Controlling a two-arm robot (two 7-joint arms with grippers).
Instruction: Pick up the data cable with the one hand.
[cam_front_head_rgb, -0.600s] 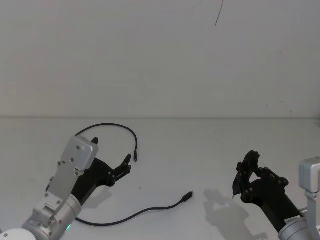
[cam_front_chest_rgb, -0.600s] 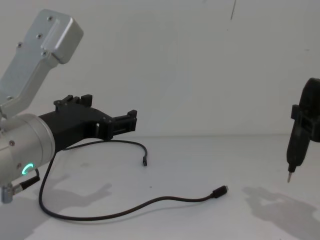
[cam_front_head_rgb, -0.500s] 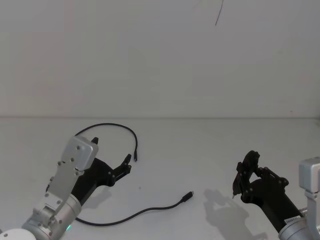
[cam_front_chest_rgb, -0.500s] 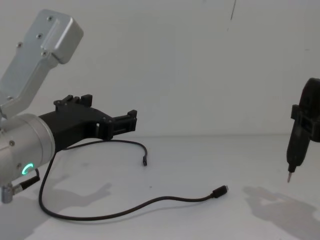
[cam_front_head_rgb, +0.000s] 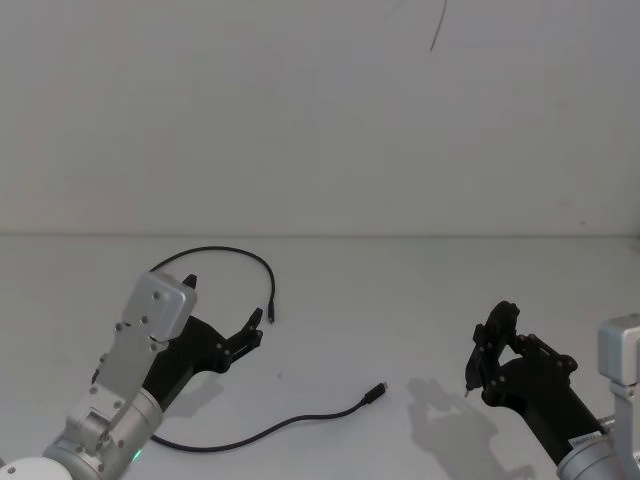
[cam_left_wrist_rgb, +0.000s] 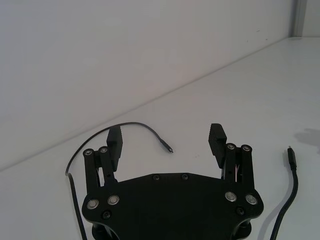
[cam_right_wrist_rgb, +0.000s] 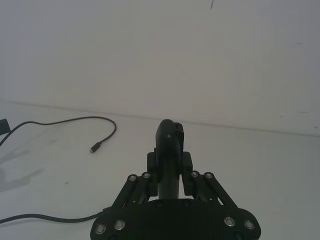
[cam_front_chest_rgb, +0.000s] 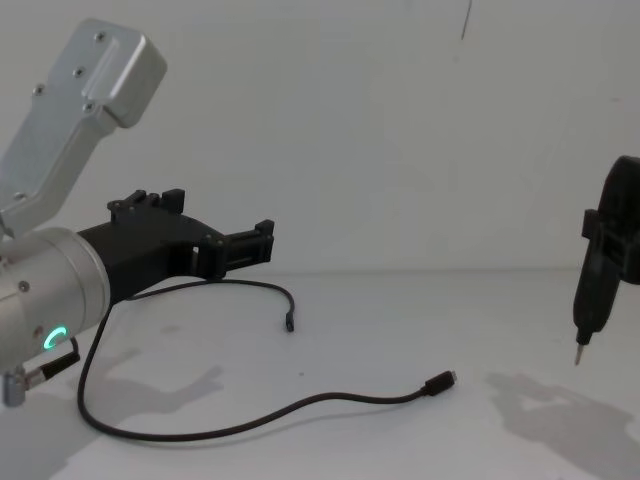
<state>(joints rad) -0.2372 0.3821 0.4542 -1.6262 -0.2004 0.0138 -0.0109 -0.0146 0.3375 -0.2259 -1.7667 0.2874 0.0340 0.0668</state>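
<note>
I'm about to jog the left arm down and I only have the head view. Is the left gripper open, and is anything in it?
Observer: Open. In the left wrist view the left gripper has its fingers spread wide with nothing between them.
Operator: Is it down on the table?
Observer: No. The chest view shows it raised off the table, with the data cable lying flat on the surface, untouched.
Operator: What is the right side carrying?
Observer: The right wrist view shows the right gripper shut on a black pen-like tool.
</note>
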